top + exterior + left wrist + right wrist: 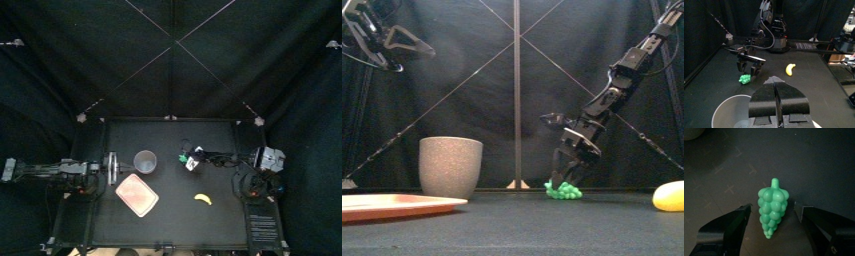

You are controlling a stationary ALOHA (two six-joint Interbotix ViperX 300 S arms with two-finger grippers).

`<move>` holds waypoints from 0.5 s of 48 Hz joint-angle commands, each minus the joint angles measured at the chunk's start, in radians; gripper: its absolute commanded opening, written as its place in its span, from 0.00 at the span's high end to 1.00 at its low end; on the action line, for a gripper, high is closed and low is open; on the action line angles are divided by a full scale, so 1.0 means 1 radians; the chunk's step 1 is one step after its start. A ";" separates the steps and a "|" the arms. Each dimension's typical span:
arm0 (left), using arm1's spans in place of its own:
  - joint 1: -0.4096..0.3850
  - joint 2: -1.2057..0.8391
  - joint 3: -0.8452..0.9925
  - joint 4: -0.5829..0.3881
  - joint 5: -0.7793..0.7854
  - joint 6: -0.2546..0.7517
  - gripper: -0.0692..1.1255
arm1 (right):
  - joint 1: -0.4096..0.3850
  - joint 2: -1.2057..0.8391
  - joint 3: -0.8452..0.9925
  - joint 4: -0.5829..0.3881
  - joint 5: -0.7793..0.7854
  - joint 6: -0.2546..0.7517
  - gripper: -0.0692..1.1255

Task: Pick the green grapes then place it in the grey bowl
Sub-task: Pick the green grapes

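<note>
Left gripper has its jaws pressed together and hangs up high on the left side. The pink tray lies flat, and the grey cup stands behind it. Further right, the green grapes lie on the table, apart from the cup. The right gripper is down over them, jaws spread, one on each side. A yellow banana lies far right.

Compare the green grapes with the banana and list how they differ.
Colour: the grapes are green, the banana yellow. Shape: the grapes are a knobbly, tapering bunch; the banana is smooth and curved. State: the right gripper straddles the grapes with open jaws; the banana lies free, with no gripper near. Both are toy fruit lying on the black table.
</note>
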 commanded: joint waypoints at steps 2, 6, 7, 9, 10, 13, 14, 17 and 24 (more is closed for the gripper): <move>-0.002 0.003 -0.012 -0.008 -0.011 0.002 0.80 | 0.002 -0.011 -0.009 0.012 -0.003 0.000 0.10; -0.002 0.003 -0.012 -0.008 -0.011 0.002 0.80 | 0.002 -0.011 -0.009 0.017 -0.002 0.000 0.12; -0.002 0.003 -0.012 -0.008 -0.011 0.002 0.80 | 0.002 -0.011 -0.009 0.017 -0.003 0.000 0.13; -0.002 0.003 -0.012 -0.008 -0.012 0.002 0.80 | 0.002 -0.009 -0.009 0.017 -0.002 0.000 0.15; -0.002 0.003 -0.012 -0.008 -0.011 0.003 0.80 | 0.003 -0.011 -0.009 0.017 -0.002 0.000 0.16; -0.002 0.003 -0.012 -0.008 -0.011 0.003 0.80 | 0.003 -0.011 -0.009 0.017 -0.002 0.000 0.21; -0.002 0.003 -0.012 -0.008 -0.012 0.003 0.80 | 0.003 -0.009 -0.009 0.017 -0.002 0.000 0.23; -0.002 0.003 -0.012 -0.008 -0.011 0.003 0.80 | 0.003 -0.011 -0.009 0.017 -0.002 0.000 0.28; -0.002 0.003 -0.011 -0.008 -0.011 0.003 0.80 | 0.011 -0.014 -0.018 0.015 -0.002 0.000 0.36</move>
